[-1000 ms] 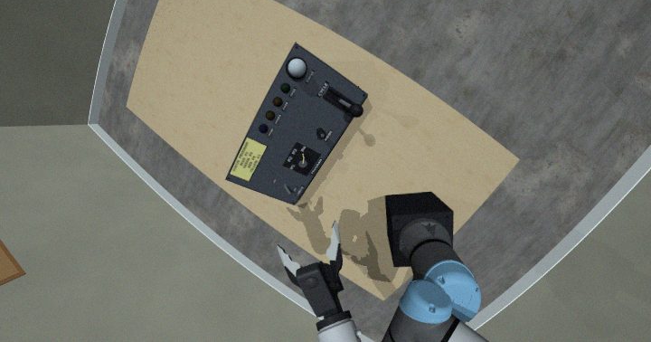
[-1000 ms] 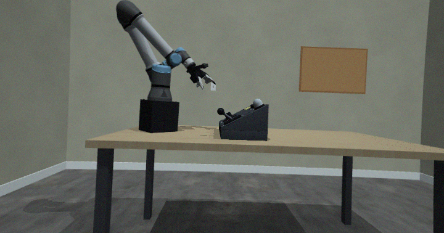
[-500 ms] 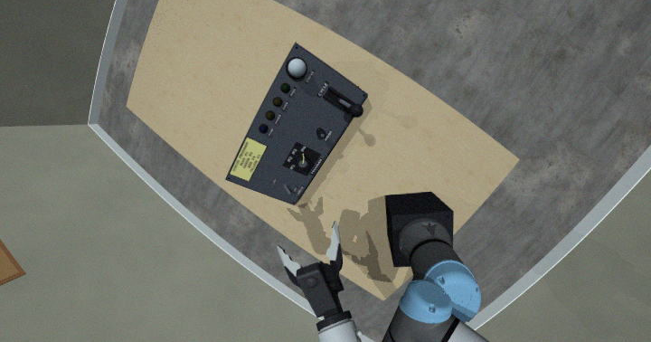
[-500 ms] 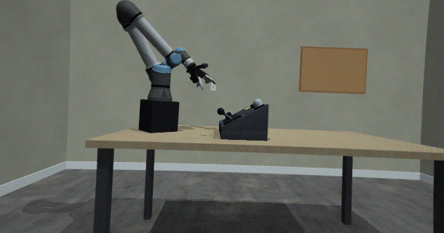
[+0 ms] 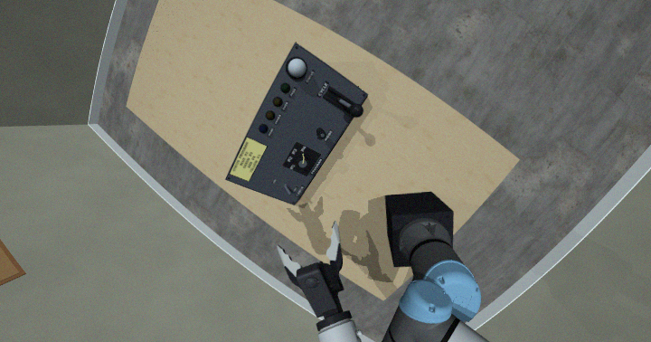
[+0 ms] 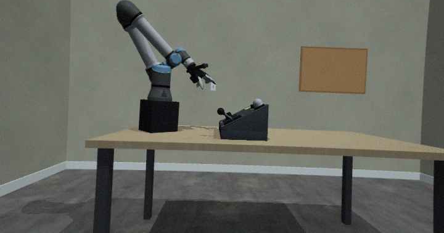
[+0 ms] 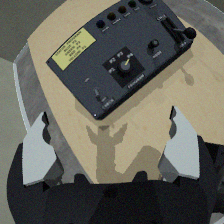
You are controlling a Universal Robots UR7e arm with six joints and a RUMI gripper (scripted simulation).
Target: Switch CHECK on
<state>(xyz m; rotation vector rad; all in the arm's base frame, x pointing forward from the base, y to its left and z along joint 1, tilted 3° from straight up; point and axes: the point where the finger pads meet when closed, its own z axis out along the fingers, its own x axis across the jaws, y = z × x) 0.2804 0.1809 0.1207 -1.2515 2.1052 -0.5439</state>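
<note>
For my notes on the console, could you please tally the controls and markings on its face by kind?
Round indicator lamps: 4
White dome button: 1
Slide lever with ball knob: 1
Rotary selector: 1
Small black knob: 1
Toggle switch: 1
Yellow label: 1
Total: 10
</note>
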